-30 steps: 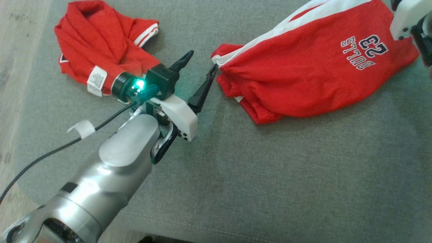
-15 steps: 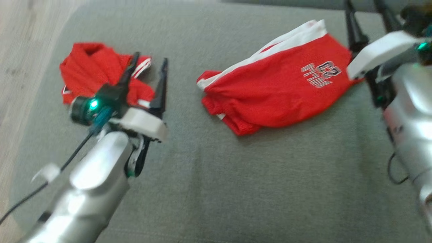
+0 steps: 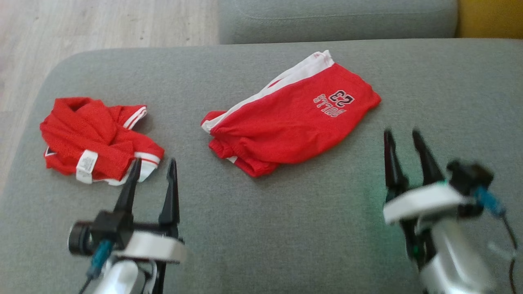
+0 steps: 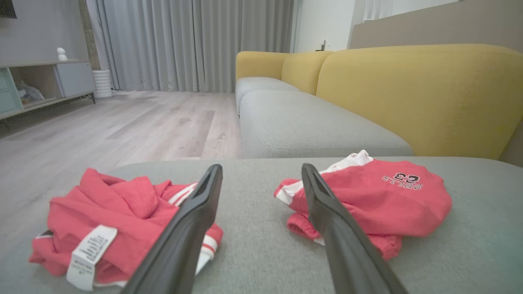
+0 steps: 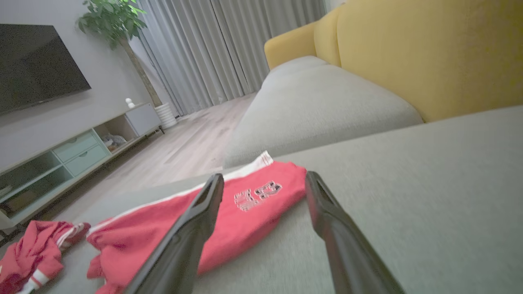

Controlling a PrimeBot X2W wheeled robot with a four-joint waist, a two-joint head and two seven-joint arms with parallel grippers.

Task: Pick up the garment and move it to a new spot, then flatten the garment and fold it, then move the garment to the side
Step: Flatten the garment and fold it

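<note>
Folded red shorts (image 3: 294,126) with a white side stripe and "BULLS 23" print lie flat in the middle of the grey sofa seat (image 3: 286,228). A crumpled red garment (image 3: 94,143) with a white label sits to their left. My left gripper (image 3: 154,163) is open, fingers just in front of the crumpled garment's near edge and apart from it. My right gripper (image 3: 401,132) is open and empty, in front of and to the right of the shorts. The left wrist view has its gripper (image 4: 261,167) between the crumpled garment (image 4: 122,208) and shorts (image 4: 388,200). The right wrist view has its gripper (image 5: 264,176) in front of and to the right of the shorts (image 5: 253,224).
The seat's rounded left edge drops to a pale wooden floor (image 3: 102,24). A second grey cushion (image 3: 335,20) lies beyond, with a yellow backrest (image 4: 408,94) to the right. Bare grey seat stretches in front of and to the right of the shorts.
The head camera has tilted up, so the whole picture has shifted. Both arms drew back from the shorts toward me; the left gripper left the waistband. Both grippers stayed open.
</note>
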